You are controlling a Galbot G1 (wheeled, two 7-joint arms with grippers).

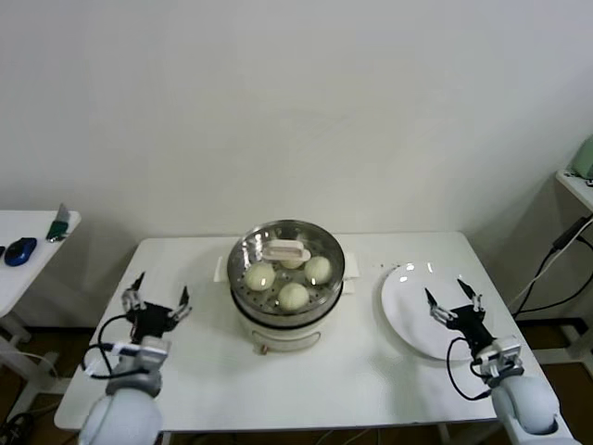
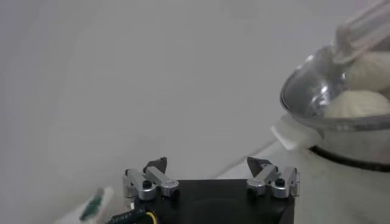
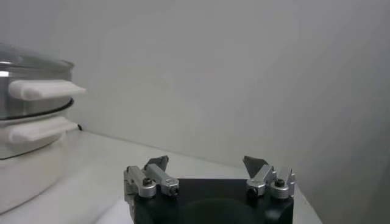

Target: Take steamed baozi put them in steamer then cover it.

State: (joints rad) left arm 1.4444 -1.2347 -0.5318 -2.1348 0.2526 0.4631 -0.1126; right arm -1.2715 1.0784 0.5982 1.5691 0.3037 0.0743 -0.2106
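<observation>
The steamer stands at the middle of the white table, between the two claws and apart from both. The cover is seated on the steamer, its cream handle lying across the top. Through the glass, the steamed baozi are visible inside the basket; three show clearly and a fourth is partly hidden beneath the handle. The left claw hovers high over the table on the steamer's left side, its fingers spread wide and holding nothing; nothing lies between them. In the left wrist view the cover and the baozi under it appear ahead of that claw and off to one side, not touching it. The right claw is positioned over the near edge of a flat white plate, which sits on the table to the steamer's right. Its fingers are likewise fully spread and empty. In the right wrist view the steamer's side handles show off to one side of that claw, well apart from it.
</observation>
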